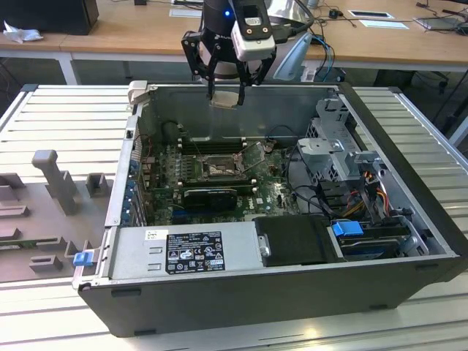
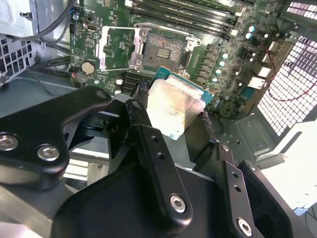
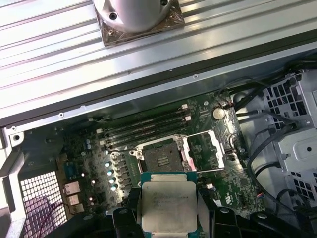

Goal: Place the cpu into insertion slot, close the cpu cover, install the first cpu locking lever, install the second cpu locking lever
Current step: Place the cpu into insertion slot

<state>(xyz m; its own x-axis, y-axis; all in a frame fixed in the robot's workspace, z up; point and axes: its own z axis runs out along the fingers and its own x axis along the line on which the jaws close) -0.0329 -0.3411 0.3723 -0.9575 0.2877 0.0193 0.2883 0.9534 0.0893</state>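
the cpu (image 3: 168, 206) sits clamped in the gripper (image 1: 225, 93) above the open computer case (image 1: 292, 300), well apart from the bare insertion slot (image 3: 161, 158) on the green board, with the cpu cover (image 3: 205, 148) swung open just beside it.

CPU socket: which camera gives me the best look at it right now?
The first wrist view: the socket sits nearly face-on and unobstructed, its cover swung open beside it. The second wrist view shows it slanted beyond the held chip; the exterior view shows it small, deep inside the case.
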